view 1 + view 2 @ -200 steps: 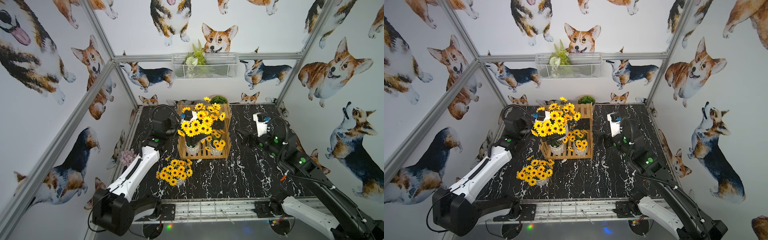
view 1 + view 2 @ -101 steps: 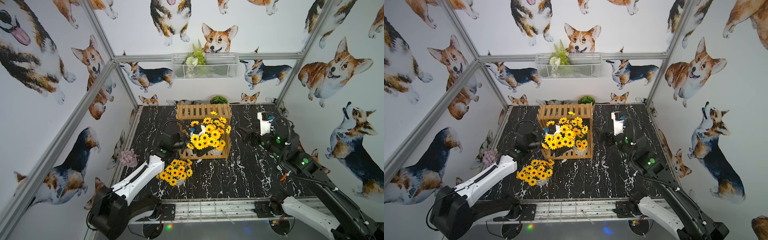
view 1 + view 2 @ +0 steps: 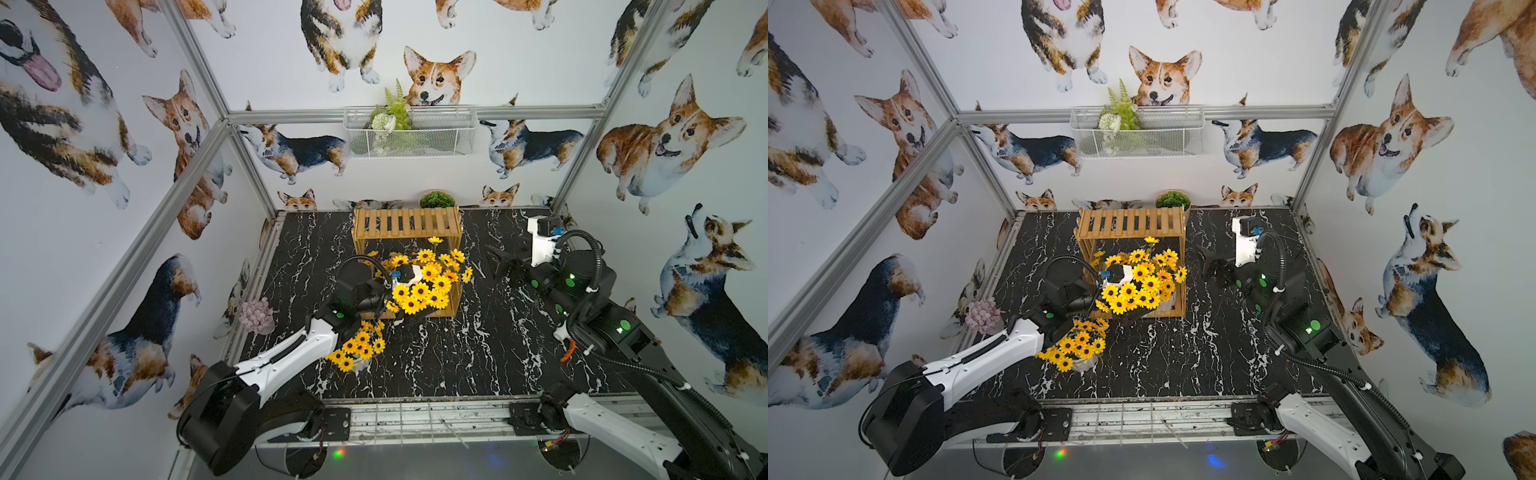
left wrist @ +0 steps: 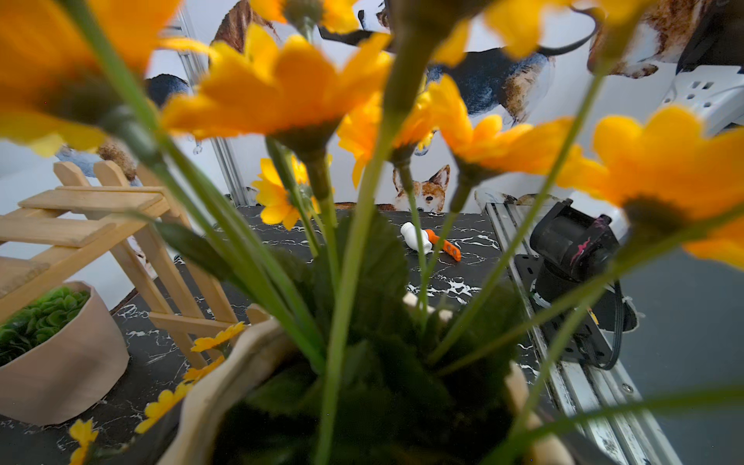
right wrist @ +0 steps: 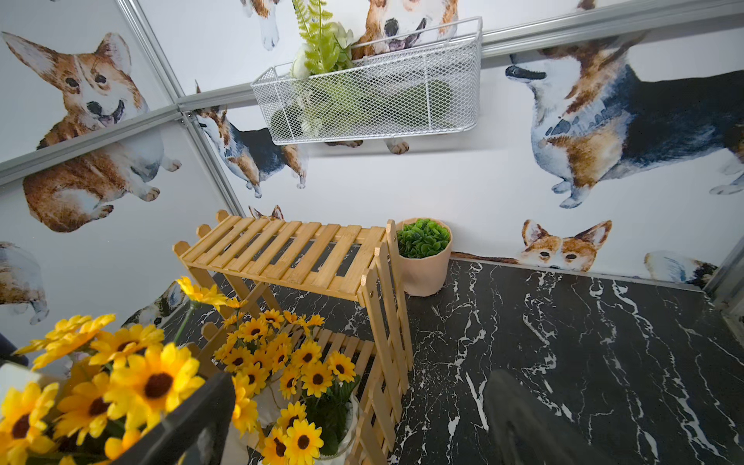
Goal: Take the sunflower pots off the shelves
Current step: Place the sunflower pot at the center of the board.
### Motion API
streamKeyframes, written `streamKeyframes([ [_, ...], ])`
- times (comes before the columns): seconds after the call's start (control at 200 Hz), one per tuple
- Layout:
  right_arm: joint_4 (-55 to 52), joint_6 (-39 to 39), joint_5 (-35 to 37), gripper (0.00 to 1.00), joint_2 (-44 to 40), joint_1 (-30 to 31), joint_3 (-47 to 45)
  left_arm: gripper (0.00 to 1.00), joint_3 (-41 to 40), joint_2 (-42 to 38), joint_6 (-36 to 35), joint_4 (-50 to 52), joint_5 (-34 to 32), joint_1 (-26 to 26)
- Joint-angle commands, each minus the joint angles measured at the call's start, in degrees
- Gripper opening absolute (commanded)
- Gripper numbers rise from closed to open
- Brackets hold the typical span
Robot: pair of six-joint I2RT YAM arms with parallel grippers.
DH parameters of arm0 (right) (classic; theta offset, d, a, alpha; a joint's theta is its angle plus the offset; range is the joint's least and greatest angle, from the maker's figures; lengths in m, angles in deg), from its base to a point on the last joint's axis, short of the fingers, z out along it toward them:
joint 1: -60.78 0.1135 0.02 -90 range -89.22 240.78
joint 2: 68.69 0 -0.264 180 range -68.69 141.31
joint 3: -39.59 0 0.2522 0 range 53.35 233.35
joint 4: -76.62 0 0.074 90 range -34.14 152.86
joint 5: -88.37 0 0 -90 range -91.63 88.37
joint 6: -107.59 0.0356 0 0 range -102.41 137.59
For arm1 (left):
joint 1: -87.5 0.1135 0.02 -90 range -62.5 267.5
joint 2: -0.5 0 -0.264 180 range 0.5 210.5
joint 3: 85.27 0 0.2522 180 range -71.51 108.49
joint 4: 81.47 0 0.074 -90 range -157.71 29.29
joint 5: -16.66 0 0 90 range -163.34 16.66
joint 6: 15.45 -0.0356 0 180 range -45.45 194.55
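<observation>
The shelves [image 3: 407, 222] stand at the back middle of the table, and the top tier is bare. My left gripper [image 3: 415, 308] is shut on a sunflower pot [image 3: 419, 291], held in front of the lower tier; its pale rim [image 4: 209, 386] fills the near part of the left wrist view. More sunflower pots [image 5: 334, 418] sit on the lower tier. Another sunflower pot [image 3: 357, 349] stands on the table beside my left forearm. My right gripper [image 3: 498, 262] hangs open to the right of the shelves, with nothing between its fingers [image 5: 519, 418].
A beige bowl of green foliage [image 3: 436, 200] stands behind the shelves' right end. A white wire basket [image 3: 409, 131] with a fern hangs on the back wall. A pink flower bunch [image 3: 257, 316] sits at the left edge, a white-and-orange tool [image 3: 565, 345] on the right.
My left gripper brought the sunflower pot down from the top tier and forward, leaving that tier bare. The right arm has barely moved.
</observation>
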Motion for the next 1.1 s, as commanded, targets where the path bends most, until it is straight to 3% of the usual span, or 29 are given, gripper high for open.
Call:
streamKeyframes([
  [0.0, 0.93, -1.35, 0.25, 1.00, -0.03, -0.07, 1.41, 0.00, -0.69, 0.42, 0.30, -7.26, -0.99, -1.49],
  [0.28, 1.61, -1.64, -0.66, 1.00, 0.41, -0.03, 3.35, 0.00, -2.94, 2.99, 1.97, -12.68, -3.67, -5.62],
  [0.641, -0.33, -2.16, -1.08, 1.00, 0.94, -0.07, 5.26, 0.00, -3.38, 12.54, 3.89, -24.04, -5.58, -10.74],
  [0.816, -1.65, -2.20, -0.48, 1.00, 0.73, -0.07, 5.89, 0.00, -2.55, 15.35, -0.73, -22.82, -9.32, -13.88],
  [1.096, -1.87, -1.89, -0.05, 1.00, -0.77, -0.07, 4.60, 0.00, 0.33, 20.92, -1.13, -24.14, -9.87, -17.51],
])
